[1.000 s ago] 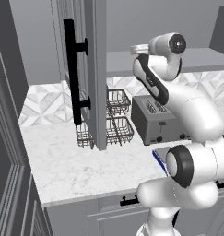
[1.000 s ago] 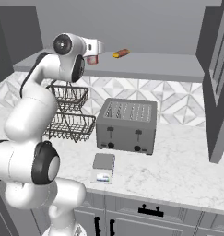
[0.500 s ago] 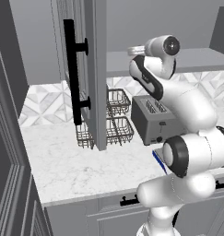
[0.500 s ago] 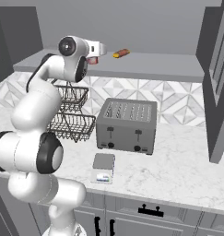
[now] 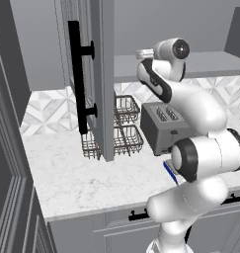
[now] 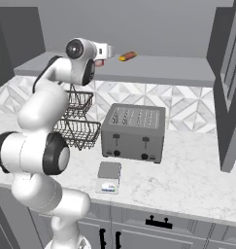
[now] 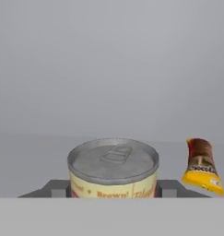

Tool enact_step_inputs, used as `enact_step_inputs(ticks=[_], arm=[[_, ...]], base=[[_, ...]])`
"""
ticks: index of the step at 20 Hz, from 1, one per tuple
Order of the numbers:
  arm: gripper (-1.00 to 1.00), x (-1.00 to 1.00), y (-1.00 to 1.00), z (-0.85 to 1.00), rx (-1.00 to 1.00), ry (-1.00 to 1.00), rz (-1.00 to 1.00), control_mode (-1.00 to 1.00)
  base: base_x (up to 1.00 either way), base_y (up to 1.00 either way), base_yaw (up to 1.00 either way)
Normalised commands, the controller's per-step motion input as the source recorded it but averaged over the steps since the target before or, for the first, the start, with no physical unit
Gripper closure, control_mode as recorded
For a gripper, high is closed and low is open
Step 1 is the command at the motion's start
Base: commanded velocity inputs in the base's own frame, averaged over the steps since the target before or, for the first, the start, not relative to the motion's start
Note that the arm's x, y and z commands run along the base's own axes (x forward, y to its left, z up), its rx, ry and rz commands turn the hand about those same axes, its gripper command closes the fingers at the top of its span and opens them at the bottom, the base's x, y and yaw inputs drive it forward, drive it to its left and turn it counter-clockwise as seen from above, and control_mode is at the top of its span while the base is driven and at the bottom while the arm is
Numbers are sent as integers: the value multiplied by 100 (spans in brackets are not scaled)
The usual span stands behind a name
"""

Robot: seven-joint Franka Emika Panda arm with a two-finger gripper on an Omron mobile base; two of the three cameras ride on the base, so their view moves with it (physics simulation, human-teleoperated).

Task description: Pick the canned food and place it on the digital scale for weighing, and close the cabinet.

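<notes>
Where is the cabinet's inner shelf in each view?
Left base view: inner shelf at upper right.
Right base view: across the top, above the toaster.
Hand view: lower band, under the canned food.
Shared landmark: the gripper reaching onto it.

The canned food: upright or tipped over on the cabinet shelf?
Upright. In the hand view the canned food shows its metal pull-tab top facing up, with a finger on each side.

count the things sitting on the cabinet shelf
2: the canned food, between the fingers of the open gripper, and an orange-yellow snack packet beside it, apart from it. The open doors may hide others.
</notes>
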Motion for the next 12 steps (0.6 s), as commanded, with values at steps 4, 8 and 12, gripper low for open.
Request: enact_step_inputs(ticks=[4,8,12], arm=[[100,5,-2,-2,0,0,0,-100],[100,-22,-4,0,0,-3,0,-100],[100,-99,-1,0,3,-23,0,-100]], base=[[0,0,0],[0,0,0],[0,0,0]])
